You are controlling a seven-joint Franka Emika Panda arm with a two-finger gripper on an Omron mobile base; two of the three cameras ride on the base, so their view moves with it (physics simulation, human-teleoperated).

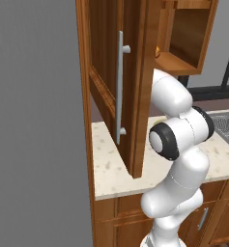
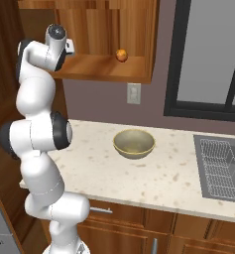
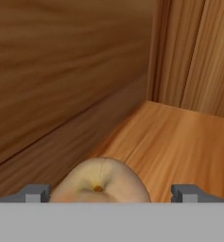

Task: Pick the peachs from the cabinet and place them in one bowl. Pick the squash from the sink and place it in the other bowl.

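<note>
Left base view: the cabinet (image 1: 135,72) hangs with its panelled door swung wide toward the camera, the long grey bar handle (image 1: 120,87) running down its face. The white arm rises from the lower right in front of the speckled counter (image 1: 111,164) and reaches up behind the door edge into the cabinet. A sliver of orange peach (image 1: 158,51) peeks out on the shelf just past the door edge. At the far right, a corner of the sink (image 1: 228,126) with its wire rack shows.

Right base view: the arm climbs from the lower left and its hand is up at the left end of the cabinet shelf (image 2: 96,67). A second peach (image 2: 121,55) sits on that shelf, well apart from the hand, toward the cabinet's far end. Below on the counter stands the pale tan bowl (image 2: 134,144), with nothing in it; the sink lies at the right.

Hand view: the gripper (image 3: 111,194) stands spread to its full width – one dark fingertip (image 3: 37,193) at either side, touching nothing. A peach, pale yellowish with a small orange dimple, lies between the fingertips on the wooden shelf floor, not clamped. The cabinet's side wall (image 3: 61,71) runs along beyond the left fingertip, and the back corner lies ahead.
</note>
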